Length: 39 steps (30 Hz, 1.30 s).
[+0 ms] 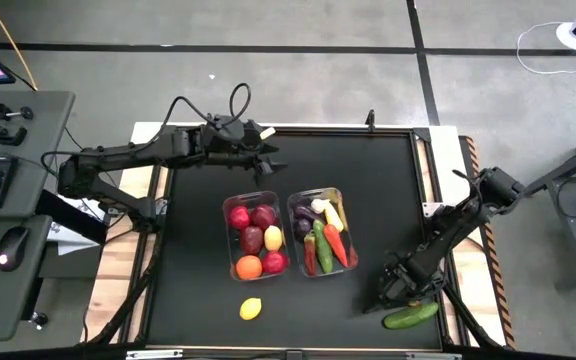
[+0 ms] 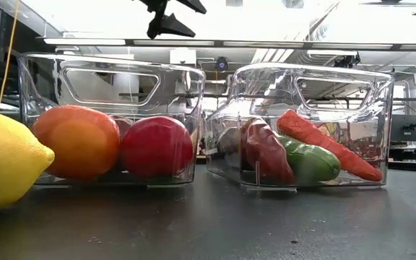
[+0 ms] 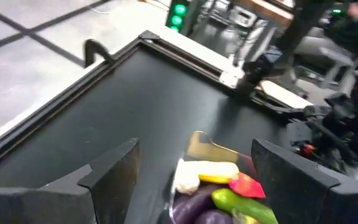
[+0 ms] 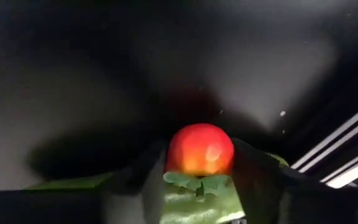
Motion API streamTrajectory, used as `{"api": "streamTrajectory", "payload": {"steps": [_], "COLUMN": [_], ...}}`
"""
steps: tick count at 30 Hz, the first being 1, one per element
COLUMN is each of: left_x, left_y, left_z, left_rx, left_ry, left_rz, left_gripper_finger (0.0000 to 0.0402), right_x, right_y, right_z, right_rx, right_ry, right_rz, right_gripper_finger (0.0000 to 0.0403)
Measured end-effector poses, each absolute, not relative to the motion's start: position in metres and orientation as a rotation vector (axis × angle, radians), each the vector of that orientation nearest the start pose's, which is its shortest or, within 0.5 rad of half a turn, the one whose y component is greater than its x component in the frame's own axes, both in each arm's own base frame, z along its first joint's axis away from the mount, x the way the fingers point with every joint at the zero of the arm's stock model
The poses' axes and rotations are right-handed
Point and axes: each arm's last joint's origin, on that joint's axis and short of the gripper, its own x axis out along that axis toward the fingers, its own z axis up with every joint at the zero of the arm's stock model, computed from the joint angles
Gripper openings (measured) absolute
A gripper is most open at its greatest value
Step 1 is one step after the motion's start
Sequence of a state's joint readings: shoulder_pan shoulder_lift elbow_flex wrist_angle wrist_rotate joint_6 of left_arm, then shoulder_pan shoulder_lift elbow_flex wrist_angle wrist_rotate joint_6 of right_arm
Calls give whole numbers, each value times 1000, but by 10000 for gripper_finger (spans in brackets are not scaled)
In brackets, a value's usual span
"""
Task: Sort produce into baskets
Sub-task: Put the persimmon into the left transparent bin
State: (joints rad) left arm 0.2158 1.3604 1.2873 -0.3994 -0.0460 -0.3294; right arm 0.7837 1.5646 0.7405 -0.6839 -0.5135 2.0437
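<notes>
Two clear baskets stand mid-table. The left basket (image 1: 230,243) holds red apples and an orange (image 2: 78,141). The right basket (image 1: 348,222) holds a carrot (image 2: 331,148), green and purple vegetables. A lemon (image 1: 251,309) lies on the mat near the front edge. A cucumber (image 1: 411,316) lies at the front right. My right gripper (image 1: 393,290) is low beside the cucumber, shut on a round red fruit (image 4: 201,149) that the arm hides in the high view. My left gripper (image 3: 194,180) hangs open above the baskets' far side, with nothing between its fingers. My right gripper pinches the red fruit by its two opposite sides (image 4: 171,152) between its two fingers. The fingers (image 4: 257,177) come slanting down from the table's right side. Green leaves show on the fruit's near side. The fruit sits low over the black mat; whether it is lifted I cannot tell.
The black mat (image 1: 198,290) has free room at the front left and along the far side. A raised frame edges the table (image 3: 166,46). A desk with a keyboard and mouse (image 1: 8,245) stands left of the table.
</notes>
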Motion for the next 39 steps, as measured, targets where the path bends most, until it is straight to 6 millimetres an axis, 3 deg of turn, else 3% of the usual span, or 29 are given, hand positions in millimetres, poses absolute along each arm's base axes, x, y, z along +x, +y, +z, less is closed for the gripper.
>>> {"api": "streamTrajectory", "payload": {"steps": [5, 9, 12, 15, 19, 23, 29, 32, 34, 39], "left_x": [277, 252, 231, 213, 199, 197, 198, 198, 198, 198], "left_y": [61, 61, 60, 59, 58, 57, 57, 57, 57, 57], "left_z": [379, 400, 416, 428, 436, 437, 436, 436, 436, 435], "left_rx": [-312, -269, -243, -236, -242, -267, -279, -293, -295, -295], "left_ry": [367, 284, 213, 154, 109, 98, 106, 105, 104, 106], "left_rz": [275, 308, 338, 371, 385, 386, 383, 384, 384, 385], "left_gripper_finger": [294, 294, 294, 294, 294, 294, 294, 294, 294, 294], "right_x": [162, 169, 178, 191, 223, 277, 362, 387, 401, 428], "right_y": [180, 177, 167, 152, 125, 103, 78, 69, 65, 63], "right_z": [158, 200, 239, 273, 297, 297, 282, 266, 256, 244], "right_rx": [1057, 988, 960, 940, 883, 743, 602, 575, 572, 528], "right_ry": [1837, 1727, 1486, 1124, 785, 684, 480, 449, 477, 584], "right_rz": [-885, -900, -896, -850, -768, -551, -153, -21, -21, 20], "right_gripper_finger": [96, 97, 111, 116, 116, 116, 116, 118, 126, 179]}}
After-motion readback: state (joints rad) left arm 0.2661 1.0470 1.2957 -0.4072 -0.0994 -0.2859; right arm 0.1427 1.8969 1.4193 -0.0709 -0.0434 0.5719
